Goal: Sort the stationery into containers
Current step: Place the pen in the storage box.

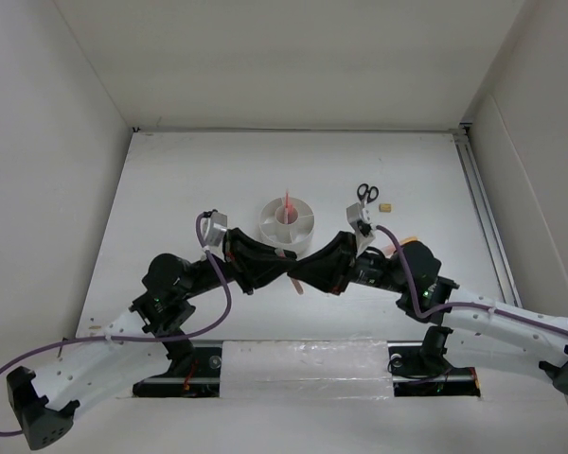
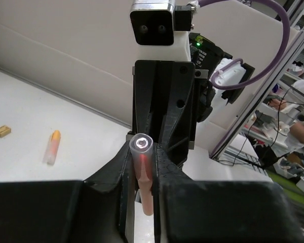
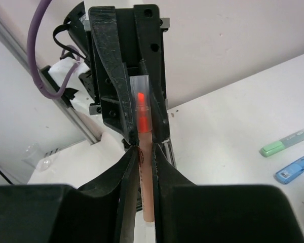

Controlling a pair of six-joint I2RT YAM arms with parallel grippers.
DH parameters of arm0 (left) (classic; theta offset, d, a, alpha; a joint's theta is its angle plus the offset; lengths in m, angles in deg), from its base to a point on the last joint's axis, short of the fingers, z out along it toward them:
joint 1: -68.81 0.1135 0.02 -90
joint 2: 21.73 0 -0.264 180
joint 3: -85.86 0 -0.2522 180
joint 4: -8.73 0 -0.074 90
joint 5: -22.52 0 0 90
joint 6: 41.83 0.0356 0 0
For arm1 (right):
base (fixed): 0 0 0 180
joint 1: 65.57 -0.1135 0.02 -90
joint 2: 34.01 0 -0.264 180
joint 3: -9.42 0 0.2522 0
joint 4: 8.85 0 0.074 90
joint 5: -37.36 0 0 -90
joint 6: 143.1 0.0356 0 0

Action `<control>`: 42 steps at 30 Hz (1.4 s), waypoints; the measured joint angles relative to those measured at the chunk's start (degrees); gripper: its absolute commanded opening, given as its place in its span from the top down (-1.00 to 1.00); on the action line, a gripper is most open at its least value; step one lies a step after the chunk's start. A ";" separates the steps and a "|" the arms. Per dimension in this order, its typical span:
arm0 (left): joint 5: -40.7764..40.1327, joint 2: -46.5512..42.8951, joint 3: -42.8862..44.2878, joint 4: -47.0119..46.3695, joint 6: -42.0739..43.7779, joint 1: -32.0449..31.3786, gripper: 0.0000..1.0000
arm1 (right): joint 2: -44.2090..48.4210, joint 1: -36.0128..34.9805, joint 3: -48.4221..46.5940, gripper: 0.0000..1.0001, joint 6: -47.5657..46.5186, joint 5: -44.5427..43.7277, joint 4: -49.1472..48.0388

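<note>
Both arms meet at the middle of the counter [image 1: 170, 189] on one thin pink-red pen [image 1: 296, 281]. The left end effector [image 2: 143, 152] is pressed together on it. The right end effector [image 3: 145, 152] pinches the same pen from the opposite side, fingertips almost touching the other's. From the right wrist view, the left one seems to grip nearer the clear cap [image 3: 140, 86].

While both grips are on, any pull or twist by either arm could bend the pen, drag it through the pads or pop the cap off. If the hold is mostly on the cap, the body could drop once the other side lets go.

The round white plastic organizer [image 1: 265, 227], with a second red pen [image 1: 289, 201] upright in its centre cup, sits just beyond the pen at 12 o'clock. A careless swing of either wrist could knock it.

From the organizer, the black-handled scissors [image 1: 366, 193] and small tan eraser [image 1: 387, 205] lie at 2 o'clock. An orange-yellow marker [image 2: 52, 147] lies beside the right arm. The short green marker [image 3: 286, 143] and short blue marker [image 3: 294, 169] show only in the right wrist view.

Open counter lies at 12 and at 9 to 10 o'clock. The side walls [image 1: 38, 189] close in at 3 and 9.
</note>
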 measured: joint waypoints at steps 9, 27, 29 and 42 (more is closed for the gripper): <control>-1.27 0.76 0.22 -0.33 -0.52 -0.13 1.00 | -0.15 0.00 0.00 0.17 -0.68 -1.25 -0.15; -22.84 4.61 3.74 6.10 1.95 0.24 1.00 | 13.20 -0.74 0.20 -1.00 -2.29 -13.27 12.63; -27.34 6.62 4.28 6.08 3.08 0.24 1.00 | 17.05 -0.74 0.20 -1.00 -2.64 -17.18 16.48; -45.46 28.20 8.83 -0.11 12.26 3.39 1.00 | 28.98 -0.74 0.68 -1.00 -3.06 -24.65 30.62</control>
